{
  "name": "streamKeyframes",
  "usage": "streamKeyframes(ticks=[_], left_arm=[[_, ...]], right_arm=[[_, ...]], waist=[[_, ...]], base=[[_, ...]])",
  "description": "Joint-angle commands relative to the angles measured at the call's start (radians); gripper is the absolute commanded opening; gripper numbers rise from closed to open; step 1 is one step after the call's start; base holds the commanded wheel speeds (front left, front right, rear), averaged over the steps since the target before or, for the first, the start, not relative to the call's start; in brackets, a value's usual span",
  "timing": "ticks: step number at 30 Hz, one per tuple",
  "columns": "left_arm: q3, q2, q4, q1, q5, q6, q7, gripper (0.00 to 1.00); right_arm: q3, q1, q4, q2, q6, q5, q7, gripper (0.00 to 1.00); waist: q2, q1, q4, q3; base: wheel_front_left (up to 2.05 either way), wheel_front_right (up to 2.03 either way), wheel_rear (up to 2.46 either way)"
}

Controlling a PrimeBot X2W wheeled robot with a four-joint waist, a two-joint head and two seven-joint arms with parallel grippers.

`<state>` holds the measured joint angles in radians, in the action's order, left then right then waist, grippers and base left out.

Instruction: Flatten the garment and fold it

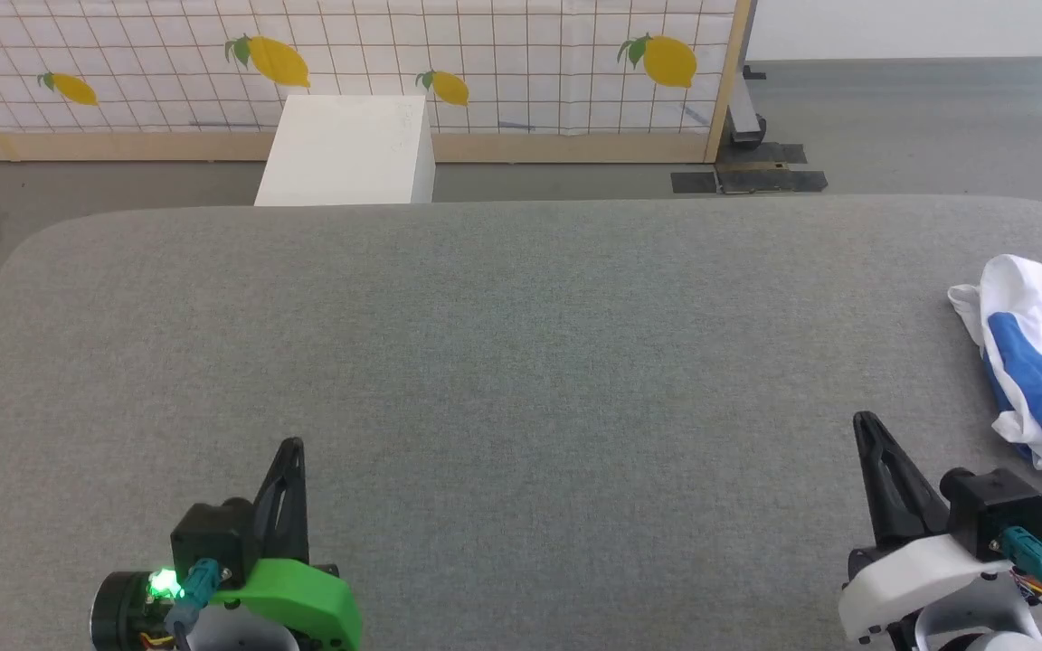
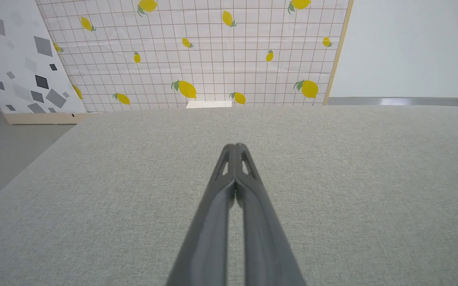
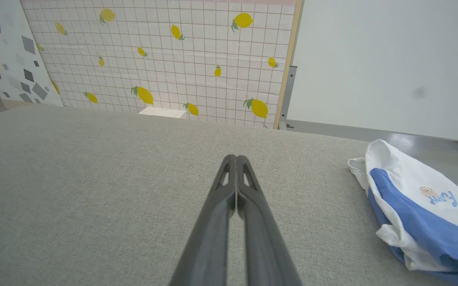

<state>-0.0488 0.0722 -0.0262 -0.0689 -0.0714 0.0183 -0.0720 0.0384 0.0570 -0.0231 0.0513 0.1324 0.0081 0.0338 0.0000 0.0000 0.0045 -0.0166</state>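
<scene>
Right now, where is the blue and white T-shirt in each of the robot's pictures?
Head view: the garment lies crumpled at the right edge, on the grey table.
Left wrist view: grey table and lemon screen ahead of the left gripper.
Right wrist view: the garment lies lower right, beside the right gripper.
Shared landmark: the white box before the lemon screen.

Matt cloth, matt plastic
The bench wears a coarse-woven matt fabric; the garment is soft, smooth cloth; the left gripper and right gripper look matt dark plastic; the screen has a pale wood frame
</scene>
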Motion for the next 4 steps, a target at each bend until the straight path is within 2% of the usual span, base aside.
streamKeyframes(ticks=[1,4], left_arm=[[0.005,-0.003,0.004,0.020,0.018,-0.007,0.004,0.00],[0.008,-0.005,0.006,0.024,0.023,-0.008,0.010,0.00]], right_arm=[[-0.004,-0.023,0.003,-0.001,-0.001,-0.005,-0.004,0.00],[-0.007,-0.026,0.005,-0.001,-0.001,-0.006,-0.007,0.00]], waist=[[0.0000,0.0000,0.000,0.001],[0.0000,0.0000,-0.001,0.002]], base=[[0.00,0.00,0.00],[0.00,0.00,0.00]])
